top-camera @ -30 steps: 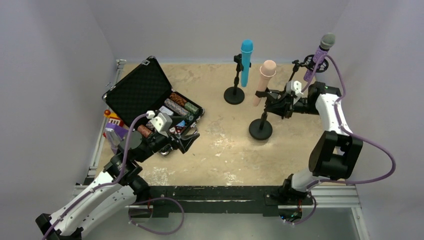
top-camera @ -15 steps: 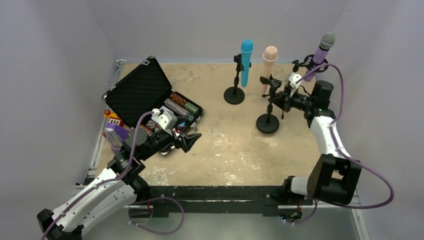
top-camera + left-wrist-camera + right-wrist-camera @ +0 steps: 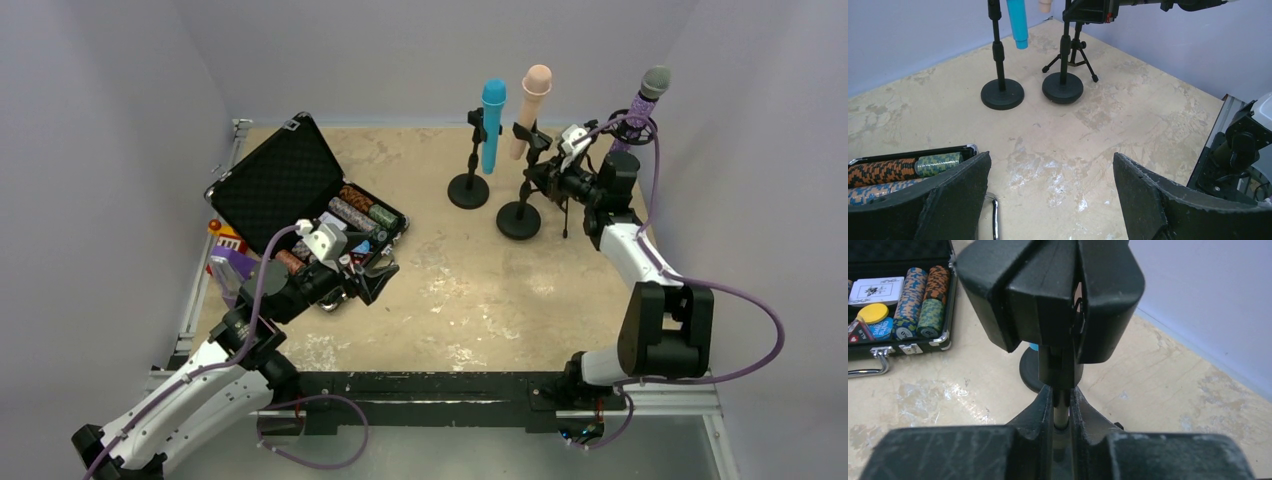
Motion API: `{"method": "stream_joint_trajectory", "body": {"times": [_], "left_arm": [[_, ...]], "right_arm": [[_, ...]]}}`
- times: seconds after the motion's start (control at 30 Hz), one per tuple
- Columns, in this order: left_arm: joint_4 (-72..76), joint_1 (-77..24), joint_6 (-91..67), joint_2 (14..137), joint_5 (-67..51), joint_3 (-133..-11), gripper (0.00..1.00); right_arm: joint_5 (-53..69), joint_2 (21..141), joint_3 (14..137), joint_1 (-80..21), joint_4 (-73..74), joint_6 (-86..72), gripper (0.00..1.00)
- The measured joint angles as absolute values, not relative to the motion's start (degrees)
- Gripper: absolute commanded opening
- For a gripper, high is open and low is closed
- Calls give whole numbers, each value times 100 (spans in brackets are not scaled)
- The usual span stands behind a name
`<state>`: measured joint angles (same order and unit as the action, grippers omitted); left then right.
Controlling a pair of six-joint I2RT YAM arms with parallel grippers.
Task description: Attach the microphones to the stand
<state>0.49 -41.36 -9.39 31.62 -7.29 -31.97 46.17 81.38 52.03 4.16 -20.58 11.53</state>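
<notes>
The peach-pink microphone (image 3: 533,93) sits in the clip of a black round-base stand (image 3: 518,220). My right gripper (image 3: 538,182) is shut on that stand's thin pole (image 3: 1061,412), just under the black clip (image 3: 1048,295). The bright-blue microphone (image 3: 492,124) hangs in a second round-base stand (image 3: 468,190) just to the left; its lower end shows in the left wrist view (image 3: 1017,22). The glittery purple microphone (image 3: 641,105) with a grey mesh head stands in a tripod stand at the back right. My left gripper (image 3: 380,272) is open and empty over the table, its fingers (image 3: 948,200) wide apart.
An open black case (image 3: 280,185) of poker chips and cards lies at the left, right by my left gripper; it also shows in the right wrist view (image 3: 903,300). Small colourful boxes (image 3: 228,250) sit beside it. The tripod's legs (image 3: 1073,60) stand behind the pink microphone's stand base (image 3: 1062,87).
My right gripper has carried the stand with the peach-pink microphone back, close to the blue microphone's stand. The left arm has barely moved.
</notes>
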Motion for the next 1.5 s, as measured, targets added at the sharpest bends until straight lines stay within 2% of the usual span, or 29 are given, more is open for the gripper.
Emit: {"method": "stream_joint_trajectory", "body": {"times": [0.07, 0.23, 0.33, 0.7, 0.97, 1.03, 1.2, 1.37, 1.5], "left_arm": [[23, -4136, -941, 3157, -703, -3197, 95], [-51, -4136, -961, 3179, -674, -3197, 95], [-75, -4136, -1011, 3203, -655, -3197, 95], [-469, -4136, -1201, 3212, -548, -3223, 96], [-974, -4130, -1310, 3542, -274, -3675, 100], [-1234, -4060, -1317, 3741, -126, -3968, 100], [-1426, -3186, -1627, 4368, -401, -4737, 100], [-1404, -1859, -2373, 5096, -1142, -5221, 100], [-1636, -1393, -2600, 5404, -1437, -5651, 100]], "right_arm": [[4536, 8171, 5201, 414, -2056, 1142, 21], [4436, 8149, 5170, 421, -2110, 1179, 44], [4431, 8047, 5122, 425, -2097, 1223, 52], [4447, 7205, 4864, 801, -1664, 1424, 64], [4449, 6383, 4613, 1175, -556, 1800, 74], [4445, 6141, 4628, 1203, -117, 1896, 80], [4268, 5555, 4860, 1356, 1074, 2038, 99], [3966, 4595, 5022, 1680, 1806, 1817, 99], [3881, 4053, 5408, 1833, 2189, 1400, 99]]}}
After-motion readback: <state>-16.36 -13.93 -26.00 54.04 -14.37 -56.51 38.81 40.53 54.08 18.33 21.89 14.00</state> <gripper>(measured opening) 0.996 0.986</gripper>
